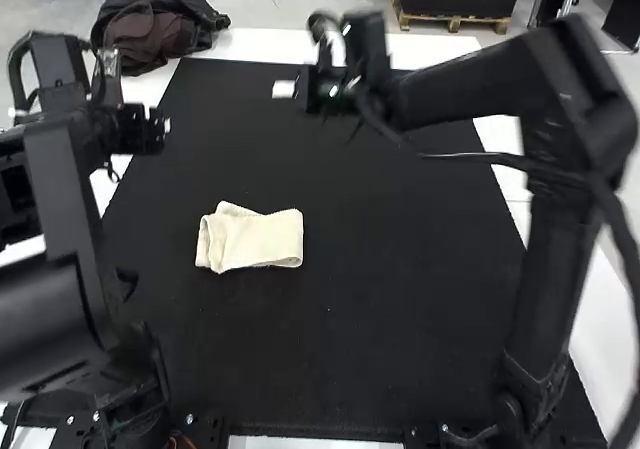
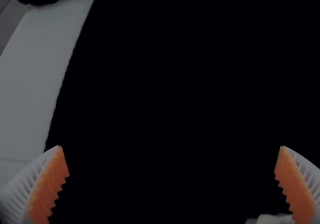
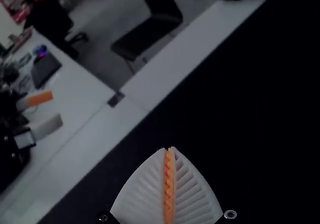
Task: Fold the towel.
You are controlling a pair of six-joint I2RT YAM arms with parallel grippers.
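My left arm (image 1: 45,319): one, nearest the camera, reaching forward from the near side of the desk (image 1: 265,45) along its left part.
My left hand (image 1: 152,131): one, above the left edge of the mat (image 1: 400,319), farther forward than the towel (image 1: 255,241). I have it spread wide; its two white ribbed fingers (image 2: 47,189) stand well apart, one orange pad on each.
Desk: one, white, its surface showing as a pale border around the mat.
Towel: one, cream, lying on the mat left of its middle. It is folded into a small, roughly rectangular bundle; I can't count the layers. One flap pokes out of line at its far left corner, and the side toward my right arm (image 1: 575,139) is rounded like a fold. It lies apart from both my hands.
Mat: one, black, flat, covering most of the desk.
My right hand (image 1: 288,89): one, over the far part of the mat, beyond the towel. I have it narrow; its two fingers (image 3: 192,194) meet, the two orange pads against each other.
My right arm: one, bent high over the mat's right side, one dark cable (image 1: 470,156) running along it.
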